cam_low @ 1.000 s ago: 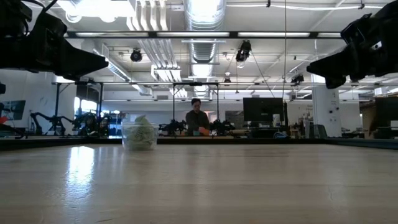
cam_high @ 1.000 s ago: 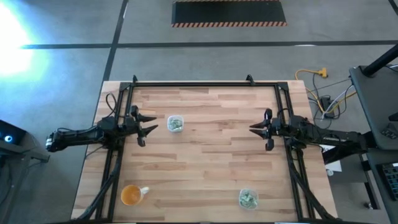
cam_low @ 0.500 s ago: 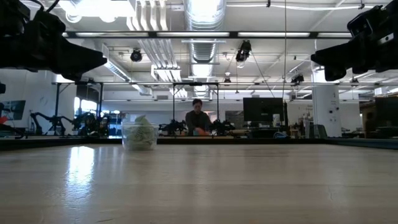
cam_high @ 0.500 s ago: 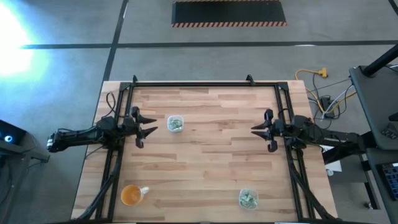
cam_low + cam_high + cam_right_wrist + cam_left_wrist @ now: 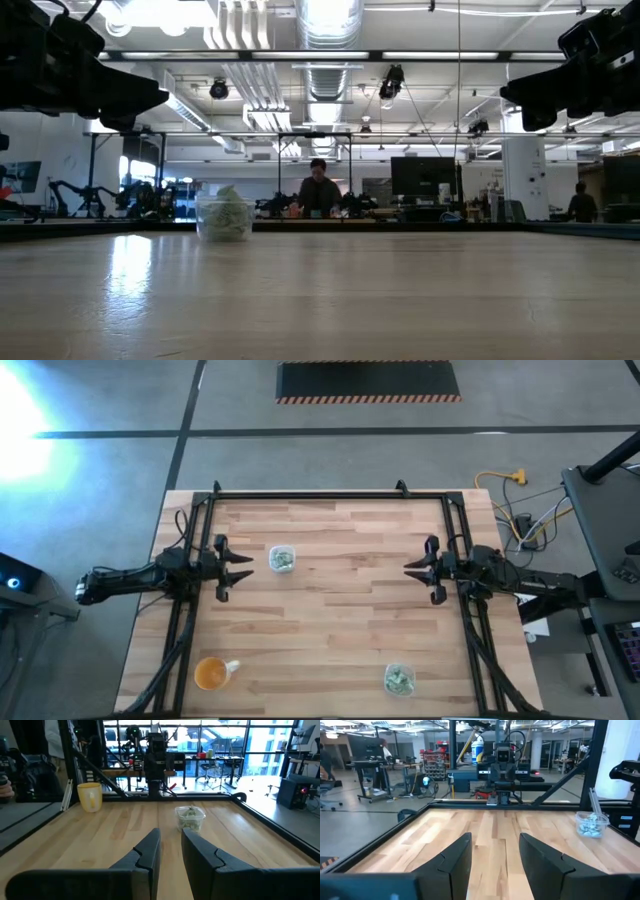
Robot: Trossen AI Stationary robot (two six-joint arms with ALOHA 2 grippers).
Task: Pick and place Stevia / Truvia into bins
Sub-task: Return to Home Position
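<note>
Parked splayed, empty at opposite table [image 5: 340,625] sides: left gripper [image 5: 232,567], right gripper [image 5: 418,568] (homing likely, packets [image 5: 283,560] inside bins [image 5: 387,678]).

Grey concrete floor [image 5: 100,510], ceiling ducts [image 5: 240,70] and strip lights [image 5: 420,56], tall windows [image 5: 250,740] beyond.

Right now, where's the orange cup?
High view: the orange cup sits at the table's lower-left corner, on the left arm's side, well below the left gripper and level with the clear cup at lower right.

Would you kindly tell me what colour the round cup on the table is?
The cup is orange; the high view shows it best.
</note>
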